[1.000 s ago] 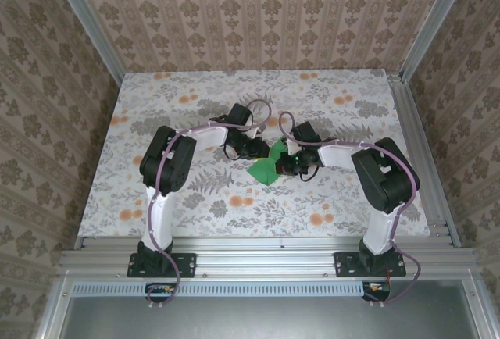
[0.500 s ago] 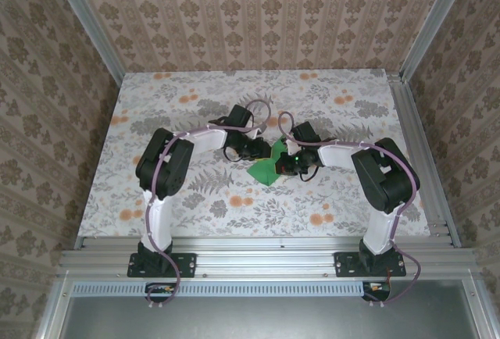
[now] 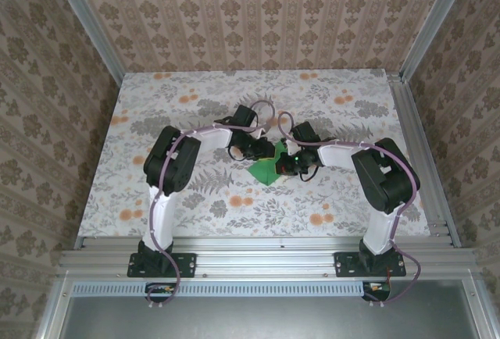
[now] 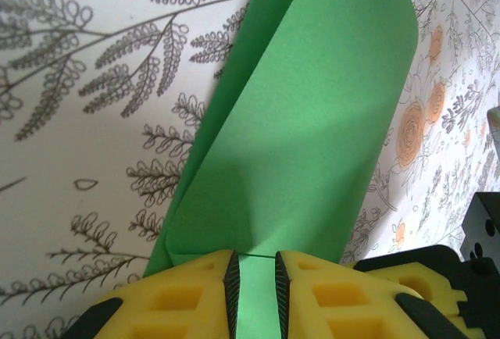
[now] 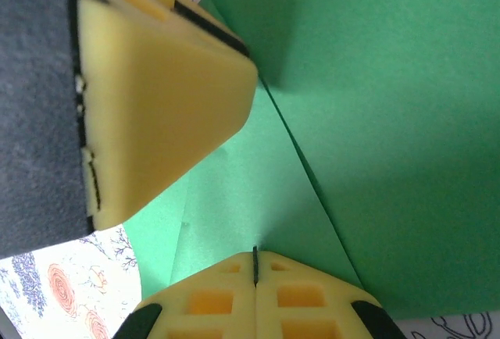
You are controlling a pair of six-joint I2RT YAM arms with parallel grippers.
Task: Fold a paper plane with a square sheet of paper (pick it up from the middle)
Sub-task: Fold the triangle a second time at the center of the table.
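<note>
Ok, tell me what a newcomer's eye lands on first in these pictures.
The bright-green creased sheet of paper lies at the middle of the grey-and-orange floral tabletop, the one vivid patch there. Both arms reach in and meet over it: the left gripper with its yellow jaws a narrow gap apart, the right gripper shut.

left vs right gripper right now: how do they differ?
The left gripper has its jaws a narrow slit apart, with green showing through; the right gripper has its jaws shut flush. The left gripper reaches in from the left of the table, the right gripper from the right. Both are over the folded green paper.
</note>
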